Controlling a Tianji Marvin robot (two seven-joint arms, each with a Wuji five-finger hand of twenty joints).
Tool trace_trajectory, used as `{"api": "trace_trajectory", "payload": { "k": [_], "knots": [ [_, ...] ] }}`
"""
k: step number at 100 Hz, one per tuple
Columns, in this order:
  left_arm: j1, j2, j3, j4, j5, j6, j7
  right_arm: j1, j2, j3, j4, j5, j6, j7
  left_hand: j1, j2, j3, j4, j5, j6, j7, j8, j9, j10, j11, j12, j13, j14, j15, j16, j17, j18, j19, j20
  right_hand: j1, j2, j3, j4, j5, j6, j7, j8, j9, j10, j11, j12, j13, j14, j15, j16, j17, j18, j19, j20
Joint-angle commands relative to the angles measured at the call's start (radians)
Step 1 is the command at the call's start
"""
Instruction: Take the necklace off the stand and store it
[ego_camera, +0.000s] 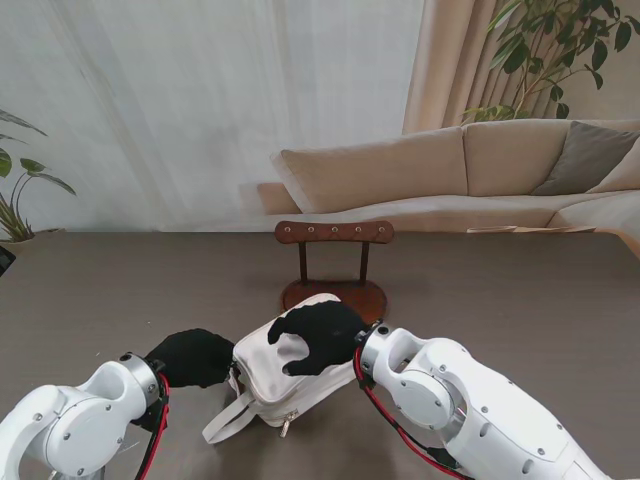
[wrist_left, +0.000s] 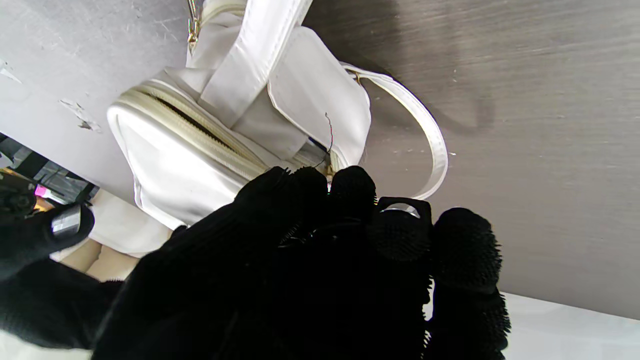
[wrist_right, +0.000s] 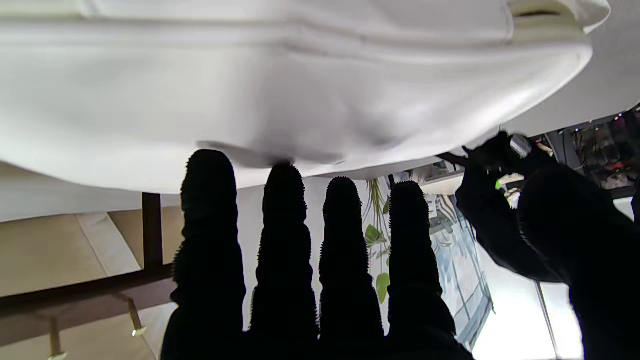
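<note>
White soft leather is what I have under both hands: the bag (ego_camera: 285, 375) lies on the counter (ego_camera: 520, 300) just in front of the wooden stand (ego_camera: 334, 262), whose pegs look bare. I can see only a thin strand of the necklace, at the bag's opening; I judge the rest is probably already in the bag, but no view confirms it. A fine chain would be light, limp, prone to tangle and slip, best pinched at one point, not scooped.

My right hand (ego_camera: 315, 335) is curved over the bag's top, fingers spread and pressing a dent into it, gripping nothing. My left hand (ego_camera: 192, 357) is bunched at the bag's end; I judge the fingertips (wrist_left: 352, 187) pinched on the necklace's strand, though the grip is hidden.

The left wrist view shows the zip (wrist_left: 200, 132), part-open, and the strap (wrist_left: 425, 135). Only the right wrist view shows the dent.
</note>
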Motion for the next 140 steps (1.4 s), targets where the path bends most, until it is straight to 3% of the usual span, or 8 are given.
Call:
{"api": "trace_trajectory", "payload": {
  "k": [1, 44, 91, 103, 115, 125, 140],
  "knots": [
    [-0.003, 0.003, -0.013, -0.004, -0.011, 0.002, -0.023, 0.002, 0.001, -0.009, 0.017, -0.003, -0.006, 0.020, 0.029, 0.032, 0.012, -0.011, -0.010, -0.056, 0.014, 0.017, 0.011, -0.011, 0.008, 0.008, 0.028, -0.024, -0.001, -0.001, 0.001, -0.008, 0.026, -0.001, -0.018, 0.009, 0.005, 0.009, -0.028, -0.024, 0.002, -0.020, -0.027, -0.030, -0.018, -0.017, -0.013, -0.017, -0.007, -0.009, -0.385, -0.023, -0.005, -0.027],
    [0.048, 0.004, -0.108, -0.039, 0.007, 0.011, -0.062, 0.050, 0.013, -0.046, 0.082, 0.026, -0.026, 0.086, 0.030, 0.034, 0.010, -0.011, -0.012, -0.057, 0.014, 0.017, 0.009, -0.011, 0.007, 0.009, 0.026, -0.023, -0.002, -0.001, -0.002, -0.010, 0.023, -0.002, -0.017, 0.026, 0.005, 0.012, -0.017, -0.030, 0.013, -0.029, -0.019, -0.039, -0.015, -0.025, -0.008, -0.024, 0.000, -0.011, -0.393, -0.032, -0.003, -0.033],
    [0.185, 0.006, -0.168, -0.168, 0.065, 0.011, -0.119, 0.104, 0.024, -0.100, 0.129, 0.075, -0.014, 0.170, 0.031, 0.037, 0.004, -0.010, -0.014, -0.058, 0.013, 0.017, 0.008, -0.014, 0.006, 0.010, 0.022, -0.025, -0.004, -0.001, -0.007, -0.011, 0.019, -0.003, -0.021, 0.044, -0.034, 0.014, -0.035, -0.037, -0.005, -0.040, -0.058, -0.039, -0.041, -0.040, -0.045, -0.018, -0.012, -0.014, -0.424, -0.041, -0.021, -0.037],
    [0.204, 0.006, -0.172, -0.202, 0.077, 0.004, -0.130, 0.118, 0.031, -0.110, 0.136, 0.112, -0.028, 0.214, 0.029, 0.037, 0.004, -0.010, -0.014, -0.060, 0.014, 0.018, 0.009, -0.016, 0.006, 0.010, 0.023, -0.029, -0.003, -0.001, -0.007, -0.011, 0.019, -0.003, -0.026, 0.036, -0.125, 0.003, -0.090, -0.029, -0.048, -0.058, -0.132, 0.000, -0.068, -0.060, -0.105, 0.010, -0.034, -0.017, -0.472, -0.042, -0.069, -0.038],
    [0.207, 0.005, -0.173, -0.210, 0.078, 0.003, -0.127, 0.116, 0.036, -0.106, 0.139, 0.114, -0.050, 0.225, 0.030, 0.036, 0.004, -0.010, -0.014, -0.059, 0.014, 0.018, 0.009, -0.015, 0.006, 0.010, 0.023, -0.029, -0.003, 0.000, -0.007, -0.012, 0.018, -0.003, -0.002, 0.081, -0.353, 0.024, -0.170, 0.005, -0.076, -0.091, -0.238, 0.022, -0.070, -0.068, -0.166, 0.024, -0.053, -0.012, -0.489, -0.044, -0.124, -0.008],
    [0.201, 0.006, -0.167, -0.202, 0.075, 0.001, -0.129, 0.105, 0.036, -0.099, 0.146, 0.080, -0.073, 0.198, 0.030, 0.038, 0.004, -0.010, -0.014, -0.059, 0.014, 0.017, 0.009, -0.016, 0.006, 0.010, 0.023, -0.029, -0.002, 0.000, -0.007, -0.012, 0.018, -0.003, -0.089, -0.004, -0.267, 0.039, -0.200, 0.030, -0.068, -0.102, -0.294, 0.042, -0.053, -0.065, -0.203, 0.029, -0.056, -0.012, -0.491, -0.045, -0.142, 0.011],
    [0.190, 0.008, -0.156, -0.191, 0.069, 0.005, -0.135, 0.098, 0.033, -0.103, 0.171, 0.015, -0.100, 0.129, 0.031, 0.037, 0.003, -0.010, -0.015, -0.059, 0.014, 0.017, 0.008, -0.015, 0.006, 0.010, 0.023, -0.029, -0.002, 0.000, -0.007, -0.012, 0.018, -0.003, -0.086, -0.047, -0.257, 0.027, -0.204, 0.057, -0.042, -0.102, -0.343, 0.065, -0.019, -0.052, -0.244, 0.035, -0.039, -0.007, -0.494, -0.049, -0.152, 0.018]
  ]
}}
